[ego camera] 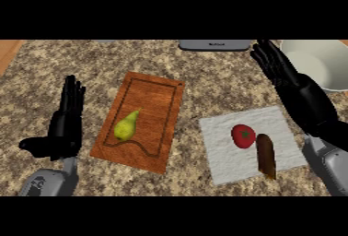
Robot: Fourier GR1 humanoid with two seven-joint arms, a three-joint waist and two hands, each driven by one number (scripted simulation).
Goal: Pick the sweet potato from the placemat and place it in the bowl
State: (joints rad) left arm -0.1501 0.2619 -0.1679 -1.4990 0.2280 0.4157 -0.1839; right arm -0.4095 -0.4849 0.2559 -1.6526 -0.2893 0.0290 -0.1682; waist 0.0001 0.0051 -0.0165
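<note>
Lying on placemat (224, 154), sweet potato (266, 156) just beside tomato (243, 135). Bowl (323, 64) beyond placemat's far right corner. Right robot hand (306, 97) released, fingers straight, above placemat's right edge. Left robot hand (65, 129) released, well left of placemat.

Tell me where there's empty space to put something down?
Bare counter runs between the cutting board and the placemat, widening above the placemat toward the right hand. Crowded: the placemat's right part, with tomato and sweet potato, and beside the bowl, where the right hand is.
</note>
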